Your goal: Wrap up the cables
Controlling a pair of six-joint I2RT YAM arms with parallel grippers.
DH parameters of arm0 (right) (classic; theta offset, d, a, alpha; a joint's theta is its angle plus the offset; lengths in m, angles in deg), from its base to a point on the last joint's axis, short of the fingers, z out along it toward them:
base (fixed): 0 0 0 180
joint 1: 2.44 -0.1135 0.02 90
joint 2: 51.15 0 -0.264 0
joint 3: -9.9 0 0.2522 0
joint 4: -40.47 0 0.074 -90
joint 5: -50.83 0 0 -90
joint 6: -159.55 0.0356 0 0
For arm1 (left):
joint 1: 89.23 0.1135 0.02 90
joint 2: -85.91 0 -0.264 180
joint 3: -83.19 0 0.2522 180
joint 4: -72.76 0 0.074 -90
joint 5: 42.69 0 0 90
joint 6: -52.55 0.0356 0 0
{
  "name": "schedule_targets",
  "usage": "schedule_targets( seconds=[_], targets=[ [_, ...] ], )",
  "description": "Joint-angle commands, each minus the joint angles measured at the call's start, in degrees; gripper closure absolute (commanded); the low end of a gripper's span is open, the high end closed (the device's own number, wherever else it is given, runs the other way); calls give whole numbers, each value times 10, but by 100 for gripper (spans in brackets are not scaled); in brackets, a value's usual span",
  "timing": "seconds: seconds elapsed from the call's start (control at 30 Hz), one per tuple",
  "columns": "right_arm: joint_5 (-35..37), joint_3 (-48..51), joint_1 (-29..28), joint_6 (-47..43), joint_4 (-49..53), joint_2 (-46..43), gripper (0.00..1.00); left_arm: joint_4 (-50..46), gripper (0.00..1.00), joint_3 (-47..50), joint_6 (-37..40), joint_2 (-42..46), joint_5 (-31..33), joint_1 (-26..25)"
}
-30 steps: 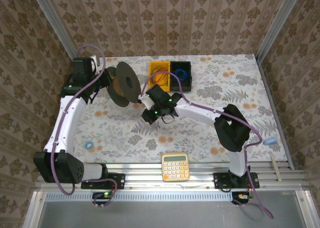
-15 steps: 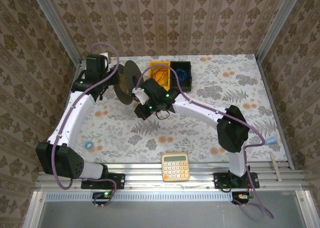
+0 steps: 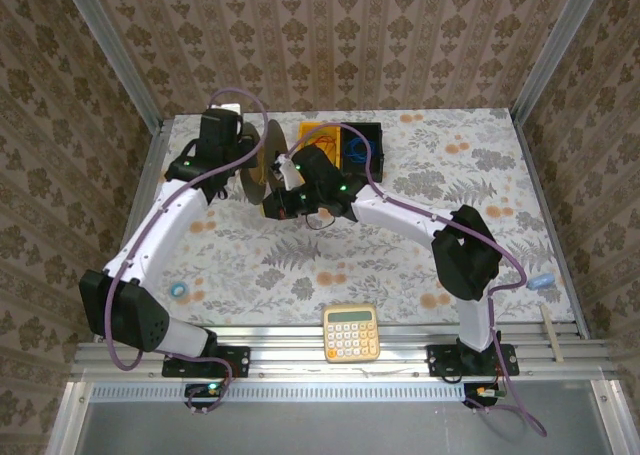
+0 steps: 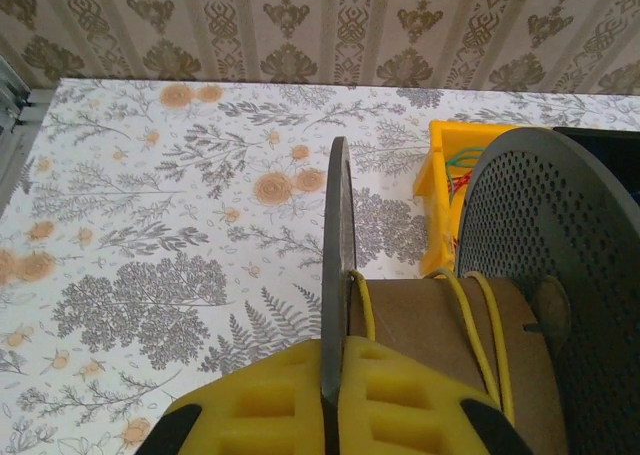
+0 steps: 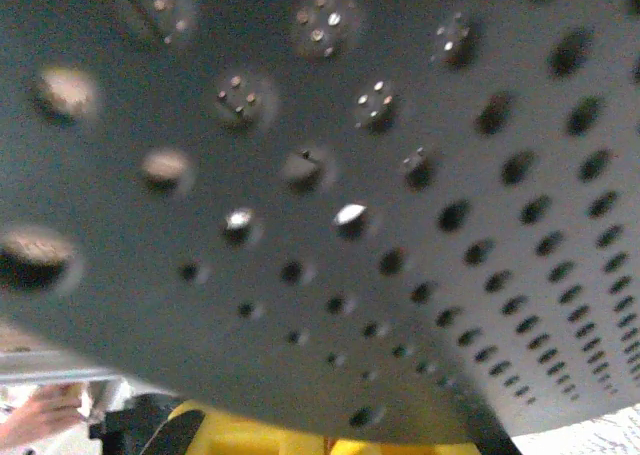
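Note:
A spool with two dark perforated flanges and a brown cardboard core is held above the table at the back. The yellow cable runs in a few turns round that core. My left gripper is shut on the thin edge of the spool's left flange, one yellow pad on each side. In the top view the left gripper sits just left of the spool. My right gripper is pressed close under the other flange, its yellow fingers together. Anything held between them is hidden.
A yellow bin with coloured wire coils and a black bin stand to the right of the spool. A calculator lies at the near edge. A small blue item lies at the left and another at the right, near a wooden stick.
The left arm has carried the spool slightly to the right, toward the bins. The spool now shows more edge-on. The right gripper has followed up and to the left, staying close to the flange.

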Motion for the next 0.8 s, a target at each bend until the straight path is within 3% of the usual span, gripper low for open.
schedule_targets(
  seconds=[0.0, 0.17, 0.4, 0.57, 0.7, 0.77],
  targets=[
    [-59, -2, -11, 64, -160, -22, 100, 32, 100, -9, 34, -21, 26, -32],
    [-25, 21, -5, 109, -217, -39, 90, 23, 100, -18, 60, -35, 55, -69],
    [33, 58, 13, 167, -287, -70, 99, 19, 100, -21, 80, -51, 77, -99],
    [71, 89, 23, 233, -375, -82, 99, 16, 100, -22, 97, -60, 92, -117],
    [94, 104, 28, 290, -442, -81, 80, 14, 100, -25, 114, -69, 109, -133],
    [113, 116, 28, 304, -465, -85, 77, 13, 100, -24, 119, -74, 118, -142]
  ],
)
